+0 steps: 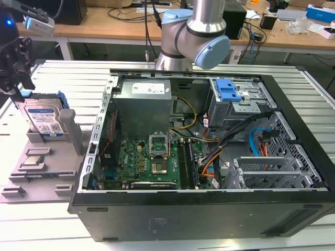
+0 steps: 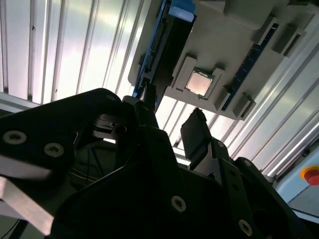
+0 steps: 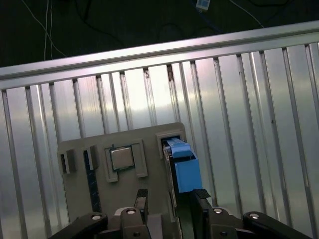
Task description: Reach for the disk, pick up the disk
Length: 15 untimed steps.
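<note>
The disk [image 1: 44, 119] stands upright on its edge in a grey holder [image 1: 49, 157] at the exterior view's left. It is silver with a blue-and-white label and a blue bracket [image 1: 63, 102]. My black gripper [image 1: 18, 91] hangs open just above its top edge, touching nothing. In the first wrist view the disk [image 3: 183, 169] appears edge-on, running down between the two fingertips [image 3: 199, 195] of my gripper [image 3: 170, 201]. The second wrist view has the disk [image 2: 167, 50] as a dark edge beyond my gripper [image 2: 172, 107].
A small square silver chip [image 3: 122, 158] lies in a pocket of the holder [image 3: 124, 135] beside the disk. An open black computer case [image 1: 199, 219] fills the slatted metal table [image 1: 57, 78] at the exterior view's right, with the arm's base [image 1: 193, 36] behind it.
</note>
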Each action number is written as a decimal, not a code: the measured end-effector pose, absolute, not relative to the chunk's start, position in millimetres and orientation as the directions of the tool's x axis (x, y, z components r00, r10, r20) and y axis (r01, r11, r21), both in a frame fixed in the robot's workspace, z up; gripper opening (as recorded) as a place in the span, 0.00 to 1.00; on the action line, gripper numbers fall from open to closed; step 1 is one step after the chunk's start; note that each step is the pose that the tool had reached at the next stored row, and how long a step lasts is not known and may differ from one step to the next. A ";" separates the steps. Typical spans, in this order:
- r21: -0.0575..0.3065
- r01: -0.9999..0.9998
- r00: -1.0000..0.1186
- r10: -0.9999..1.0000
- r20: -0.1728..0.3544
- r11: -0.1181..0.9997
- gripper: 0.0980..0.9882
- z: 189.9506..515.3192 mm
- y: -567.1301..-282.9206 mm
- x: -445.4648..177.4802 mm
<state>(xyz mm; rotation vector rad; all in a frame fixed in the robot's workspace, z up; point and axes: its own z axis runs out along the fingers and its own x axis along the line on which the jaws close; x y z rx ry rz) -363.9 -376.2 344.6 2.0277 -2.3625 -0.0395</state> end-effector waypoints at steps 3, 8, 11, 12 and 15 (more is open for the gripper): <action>0.038 -0.988 -0.152 -0.988 0.005 0.152 0.43 342.1 -375.5 -362.2; 0.038 -0.989 -0.143 -0.990 0.005 0.143 0.43 340.0 -363.0 -362.4; 0.037 -0.991 -0.131 -0.991 0.005 0.131 0.43 337.4 -357.0 -363.9; 0.037 -0.991 -0.130 -0.992 0.005 0.130 0.43 336.3 -356.3 -364.5; 0.037 -0.992 -0.122 -0.992 0.006 0.122 0.43 329.6 -356.2 -367.2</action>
